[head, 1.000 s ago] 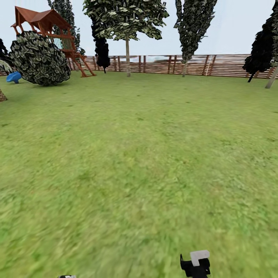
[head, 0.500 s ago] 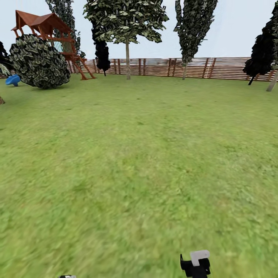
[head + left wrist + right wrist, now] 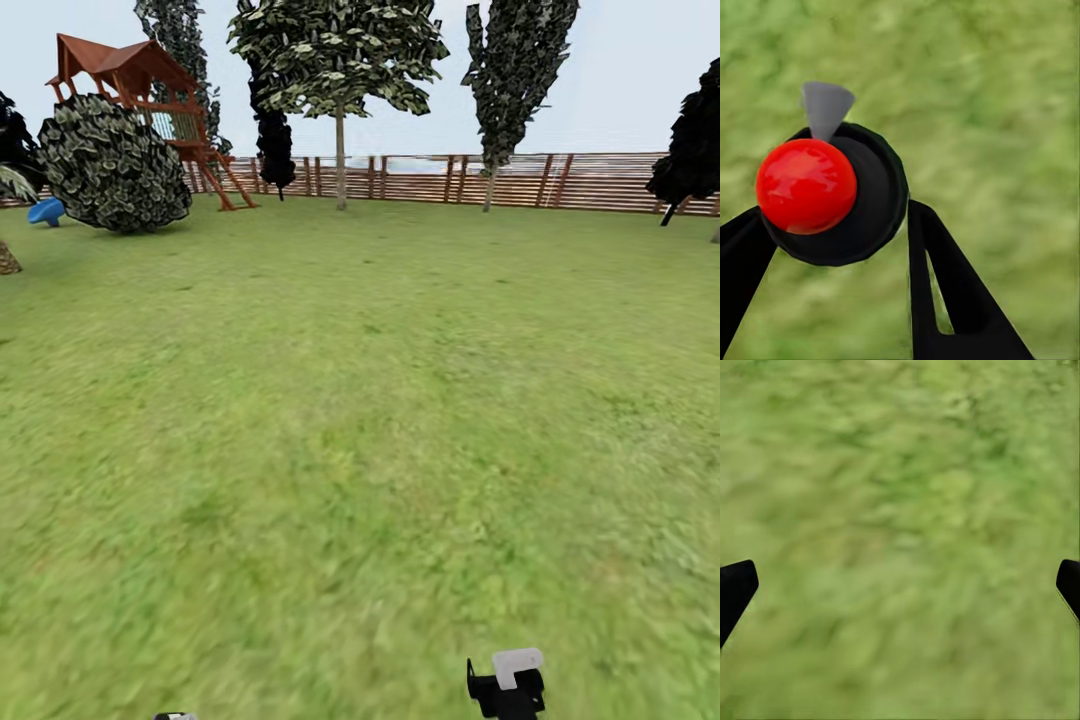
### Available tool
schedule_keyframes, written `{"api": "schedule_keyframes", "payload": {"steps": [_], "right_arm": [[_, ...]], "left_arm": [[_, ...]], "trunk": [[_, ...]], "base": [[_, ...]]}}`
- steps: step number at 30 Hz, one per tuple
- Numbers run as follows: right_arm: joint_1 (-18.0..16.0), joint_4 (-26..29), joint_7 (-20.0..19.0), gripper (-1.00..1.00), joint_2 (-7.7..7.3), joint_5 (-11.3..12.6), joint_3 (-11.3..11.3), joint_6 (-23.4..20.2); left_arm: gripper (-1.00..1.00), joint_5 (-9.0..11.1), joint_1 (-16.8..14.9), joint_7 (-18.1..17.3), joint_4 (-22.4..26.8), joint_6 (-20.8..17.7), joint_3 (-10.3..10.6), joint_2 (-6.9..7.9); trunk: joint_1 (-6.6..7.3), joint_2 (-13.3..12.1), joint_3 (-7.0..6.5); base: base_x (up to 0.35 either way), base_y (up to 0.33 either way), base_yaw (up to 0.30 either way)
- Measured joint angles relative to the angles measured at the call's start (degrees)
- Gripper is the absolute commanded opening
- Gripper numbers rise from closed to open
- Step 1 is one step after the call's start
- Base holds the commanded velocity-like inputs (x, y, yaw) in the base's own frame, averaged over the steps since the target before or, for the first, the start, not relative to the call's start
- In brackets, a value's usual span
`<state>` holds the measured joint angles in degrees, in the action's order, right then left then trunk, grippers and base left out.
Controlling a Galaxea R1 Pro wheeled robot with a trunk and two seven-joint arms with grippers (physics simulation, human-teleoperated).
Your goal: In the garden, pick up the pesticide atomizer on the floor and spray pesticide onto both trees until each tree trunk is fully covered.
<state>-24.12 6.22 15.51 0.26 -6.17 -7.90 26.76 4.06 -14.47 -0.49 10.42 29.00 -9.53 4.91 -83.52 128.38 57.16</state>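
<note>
In the left wrist view my left gripper (image 3: 832, 232) is shut on the pesticide atomizer (image 3: 810, 187). The atomizer has a round black body, a glossy red cap and a grey cone nozzle, and a black finger (image 3: 937, 285) presses on each side of it. My right gripper (image 3: 900, 585) hangs open over bare grass, its black fingertips (image 3: 735, 589) at the picture's edges. Far across the lawn (image 3: 360, 420) a tall tree (image 3: 335, 50) rises on a straight grey-tan trunk (image 3: 341, 165). A second, narrower tree (image 3: 515, 70) stands on a tan trunk (image 3: 489, 190) right of it.
A slatted reddish-brown fence (image 3: 600, 182) closes the far side. A wooden playhouse (image 3: 130, 75), a round bush (image 3: 112, 165) and a blue object (image 3: 45, 211) stand at the far left. Dark trees (image 3: 690, 140) sit at the right. A black-and-white robot part (image 3: 507, 682) shows at the bottom.
The whole head view has shifted: fence, trees and playhouse sit slightly further right and lower in the picture, so the camera moved. The robot part at the bottom keeps its place.
</note>
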Motion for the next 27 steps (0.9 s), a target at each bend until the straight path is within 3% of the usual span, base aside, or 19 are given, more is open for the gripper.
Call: {"api": "schedule_keyframes", "payload": {"steps": [27], "right_arm": [[0.03,0.0,0.03,1.0,0.0,0.0,-0.02,0.01]], "left_arm": [[-1.0,0.0,0.0,-0.04,0.0,0.0,0.0,0.0]], "trunk": [[0.0,0.0,-2.41]], "base": [[0.339,0.0,0.0]]}}
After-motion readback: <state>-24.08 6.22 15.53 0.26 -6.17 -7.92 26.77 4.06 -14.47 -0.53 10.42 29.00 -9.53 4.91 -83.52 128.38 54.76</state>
